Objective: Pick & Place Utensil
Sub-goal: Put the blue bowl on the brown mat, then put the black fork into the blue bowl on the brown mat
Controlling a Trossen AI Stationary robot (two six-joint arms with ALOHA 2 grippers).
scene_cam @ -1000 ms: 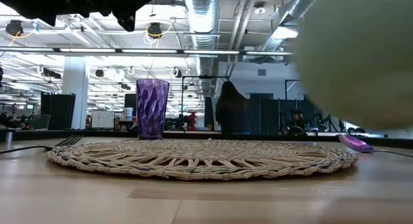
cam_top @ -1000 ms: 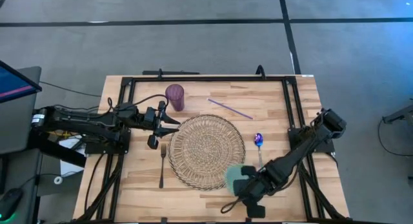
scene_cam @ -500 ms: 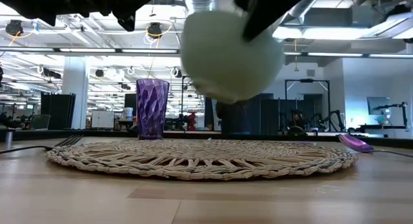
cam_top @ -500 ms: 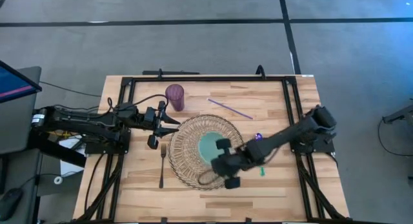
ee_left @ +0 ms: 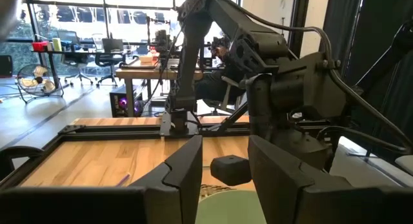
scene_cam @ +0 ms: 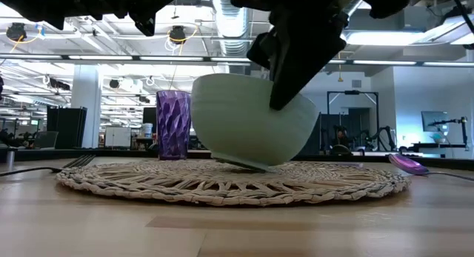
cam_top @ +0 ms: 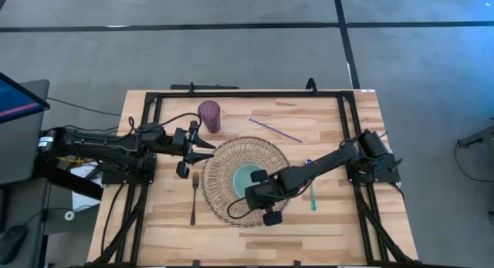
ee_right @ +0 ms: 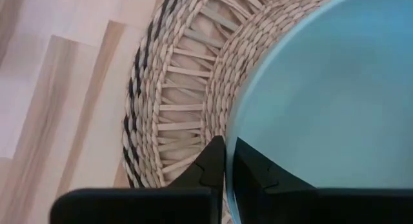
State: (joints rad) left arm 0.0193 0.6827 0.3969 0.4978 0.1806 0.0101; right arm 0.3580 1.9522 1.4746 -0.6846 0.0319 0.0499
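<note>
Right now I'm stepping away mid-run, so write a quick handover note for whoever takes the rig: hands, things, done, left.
Right hand: shut on the rim of the bowl, holding it tilted, its base just touching the woven placemat.
Left hand: open, waiting at the placemat's left edge, holding nothing.
Fork lies left of the placemat, spoon right of it, purple cup and straw behind.
Done: bowl brought onto the placemat.
Left: level it, release, withdraw.

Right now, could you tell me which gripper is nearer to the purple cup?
Left. The left gripper hovers just beside the purple cup; the right gripper is farther off, holding the bowl on the woven mat.
</note>
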